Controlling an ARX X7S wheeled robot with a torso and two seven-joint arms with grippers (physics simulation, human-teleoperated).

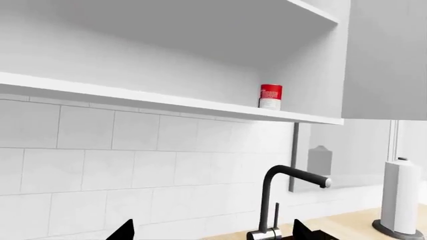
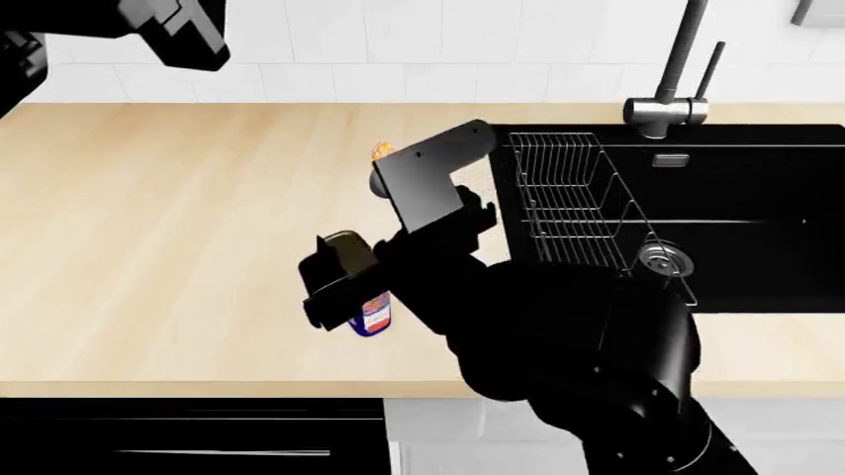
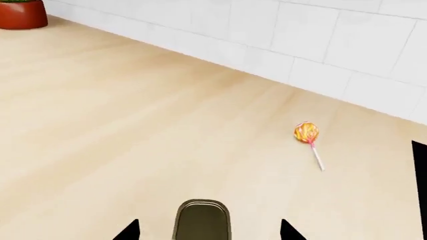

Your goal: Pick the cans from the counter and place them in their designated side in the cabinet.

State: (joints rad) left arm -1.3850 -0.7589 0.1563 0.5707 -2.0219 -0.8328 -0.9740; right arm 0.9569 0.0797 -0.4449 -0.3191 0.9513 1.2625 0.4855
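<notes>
Up on the cabinet shelf point(image 1: 167, 102), the red-and-white can point(image 1: 270, 96) stands upright near the right end, close to the cabinet's side wall, as the left wrist view shows it from below. Beneath that shelf runs a white tiled wall point(image 1: 133, 165), with the black faucet point(image 1: 283, 200) arching over the sink and a paper towel roll point(image 1: 402, 197) standing on the desk nearby. The left gripper point(image 1: 213, 235) shows only as two dark tips at the edge of that view, well apart from each other with nothing between them, so its jaws are spread and hold nothing. In the head view the right gripper point(image 2: 346, 282) sits low over the beige desk point(image 2: 172, 237), around the blue can point(image 2: 371, 314), whose orange-white label peeks out beneath the black jaws. The right wrist view looks down on that can's dark lid point(image 3: 202, 218) centred between the two jaw tips, which stand off to either side of it; whether they press on the can, I cannot tell. Farther along the desk lies the orange lollipop point(image 3: 307, 136) on its white stick, well apart from the can. A wire rack point(image 2: 571, 203) rests in the black sink point(image 2: 753, 218).
</notes>
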